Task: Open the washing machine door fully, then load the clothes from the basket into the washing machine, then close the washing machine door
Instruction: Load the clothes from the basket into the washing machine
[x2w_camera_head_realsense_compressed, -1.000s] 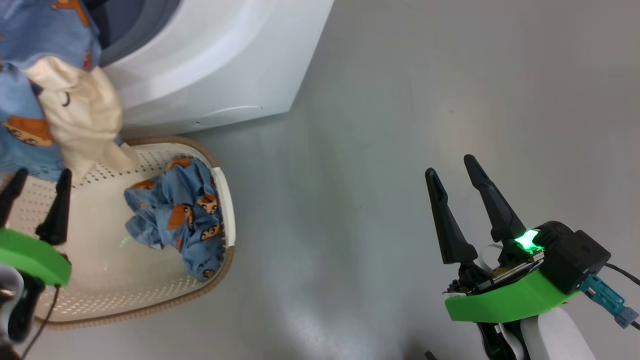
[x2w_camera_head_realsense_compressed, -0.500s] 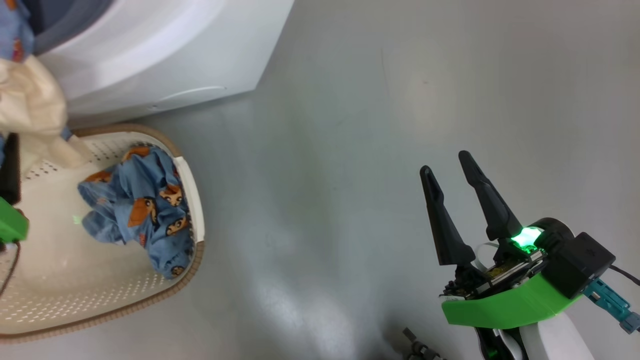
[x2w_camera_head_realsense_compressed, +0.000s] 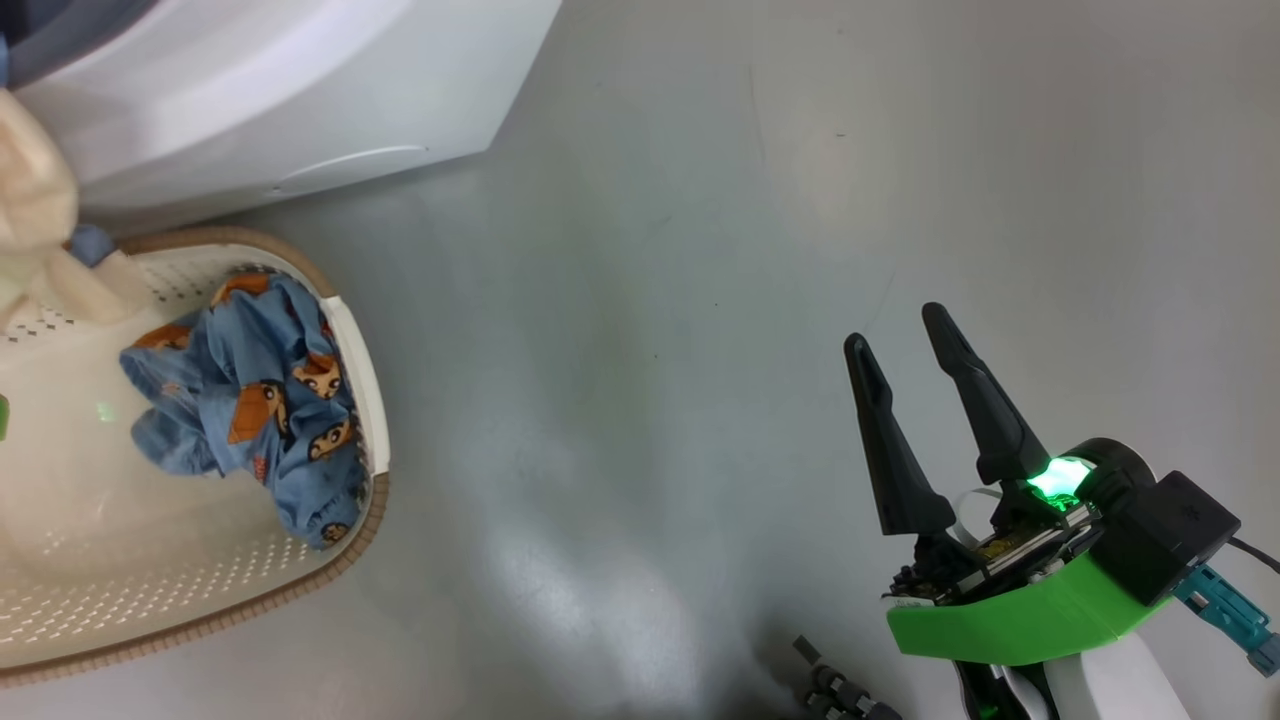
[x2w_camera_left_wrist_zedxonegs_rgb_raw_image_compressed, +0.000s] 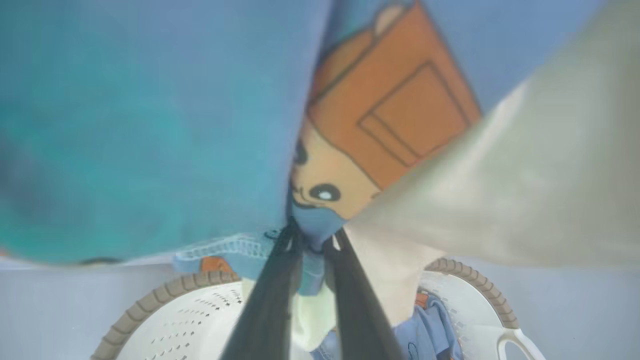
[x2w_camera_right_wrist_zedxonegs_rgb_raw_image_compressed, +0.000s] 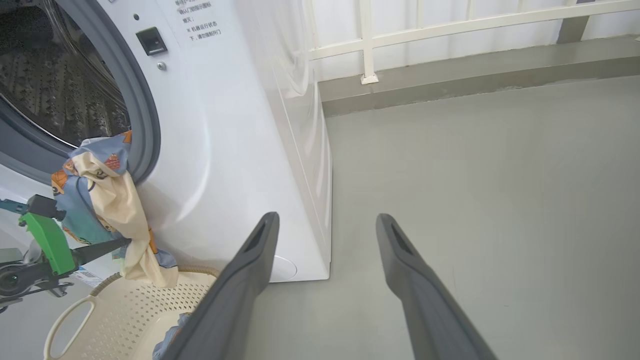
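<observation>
Pinching in from both sides, the left gripper (x2w_camera_left_wrist_zedxonegs_rgb_raw_image_compressed: 314, 239) has its two dark fingers drawn close together on a fold of the clothes (x2w_camera_left_wrist_zedxonegs_rgb_raw_image_compressed: 390, 115), light blue fabric with an orange-brown cartoon face that spreads from the fingertips towards 12 o'clock in the left wrist view. A beige cloth (x2w_camera_left_wrist_zedxonegs_rgb_raw_image_compressed: 525, 175) lies against the same bundle and runs out towards 2 o'clock. Below the fingers, at 6 o'clock, sits the basket (x2w_camera_left_wrist_zedxonegs_rgb_raw_image_compressed: 145, 302), with its brown woven-look rim and perforated cream wall.

In the right wrist view the left gripper (x2w_camera_right_wrist_zedxonegs_rgb_raw_image_compressed: 117, 244) shows at 8 o'clock, its fingers reaching into the bundle. The bundle hangs from the lower edge of the grey gasket (x2w_camera_right_wrist_zedxonegs_rgb_raw_image_compressed: 142, 100) down to just above the basket (x2w_camera_right_wrist_zedxonegs_rgb_raw_image_compressed: 70, 320). The perforated steel drum (x2w_camera_right_wrist_zedxonegs_rgb_raw_image_compressed: 50, 85) is open to view at 10 o'clock, set in the white washing machine (x2w_camera_right_wrist_zedxonegs_rgb_raw_image_compressed: 225, 125).

The right gripper (x2w_camera_head_realsense_compressed: 897, 330) stands at 4 o'clock in the head view with its jaws wide apart and nothing between them, over bare grey floor (x2w_camera_head_realsense_compressed: 700, 300), well apart from the basket (x2w_camera_head_realsense_compressed: 370, 400). A second blue garment (x2w_camera_head_realsense_compressed: 255, 400) lies crumpled inside the basket against its wall, at 9 o'clock in that view. A white railing (x2w_camera_right_wrist_zedxonegs_rgb_raw_image_compressed: 450, 30) runs along a raised ledge at 1 o'clock in the right wrist view.
</observation>
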